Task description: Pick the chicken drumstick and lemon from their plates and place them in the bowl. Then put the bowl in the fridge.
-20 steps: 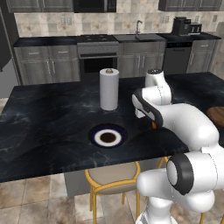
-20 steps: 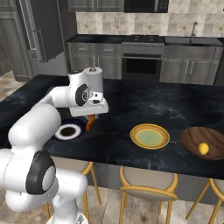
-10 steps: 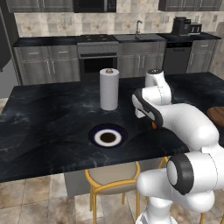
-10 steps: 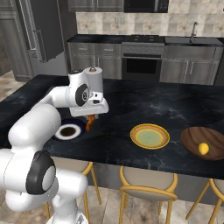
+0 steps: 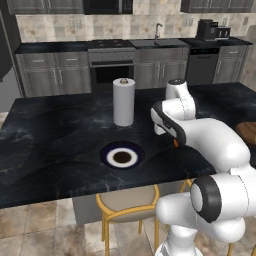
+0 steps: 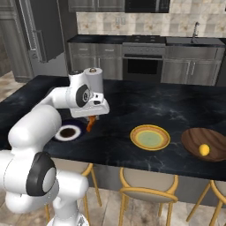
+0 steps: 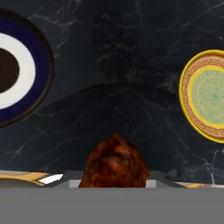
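My gripper point(image 6: 91, 120) hangs above the black counter, shut on the brown-orange chicken drumstick point(image 6: 91, 124), which points down from the jaws. The drumstick point(image 7: 115, 164) fills the bottom centre of the hand view. Below and to one side lies the blue-rimmed plate point(image 6: 78, 129), bare, also seen as the blue-rimmed plate point(image 7: 41, 65). The yellow-orange plate point(image 6: 134, 132) sits to the right, bare as well. Farther right, the lemon point(image 6: 204, 149) rests inside the wooden bowl point(image 6: 192, 137). The dark fridge point(image 6: 44, 31) stands at the back left.
A paper towel roll point(image 5: 123, 101) stands upright on the counter just behind the blue-rimmed plate point(image 5: 107, 150). Yellow stools point(image 6: 145, 181) line the counter's near edge. Cabinets, an oven and a sink run along the back wall.
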Available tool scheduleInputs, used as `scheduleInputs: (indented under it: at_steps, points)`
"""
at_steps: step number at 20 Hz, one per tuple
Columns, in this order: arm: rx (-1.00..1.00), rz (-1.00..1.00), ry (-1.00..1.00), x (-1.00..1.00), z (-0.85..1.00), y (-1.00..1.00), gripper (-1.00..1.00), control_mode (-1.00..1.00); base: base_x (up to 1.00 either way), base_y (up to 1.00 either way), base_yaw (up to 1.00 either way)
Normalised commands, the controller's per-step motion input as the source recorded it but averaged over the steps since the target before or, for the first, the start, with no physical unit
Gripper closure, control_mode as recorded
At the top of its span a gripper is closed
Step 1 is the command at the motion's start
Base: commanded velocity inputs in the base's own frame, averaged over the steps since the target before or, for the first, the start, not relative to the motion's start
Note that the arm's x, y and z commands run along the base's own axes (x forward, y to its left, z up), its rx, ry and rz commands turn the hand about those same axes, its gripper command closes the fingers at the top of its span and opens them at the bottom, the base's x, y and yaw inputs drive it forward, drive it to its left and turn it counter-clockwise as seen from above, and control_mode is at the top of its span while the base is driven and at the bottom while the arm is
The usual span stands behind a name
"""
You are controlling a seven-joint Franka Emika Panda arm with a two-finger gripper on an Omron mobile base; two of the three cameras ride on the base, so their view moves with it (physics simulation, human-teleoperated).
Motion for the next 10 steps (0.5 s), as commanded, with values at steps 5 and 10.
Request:
scheduleInputs:
  at_steps: [5,10]
  points:
    - [0.0,0.0,0.0,0.0,0.0,0.0,1.0,1.0,0.0,-0.72,0.0]
    - [0.0,0.0,0.0,0.0,0.0,0.0,1.0,1.0,0.0,-0.82,-0.04]
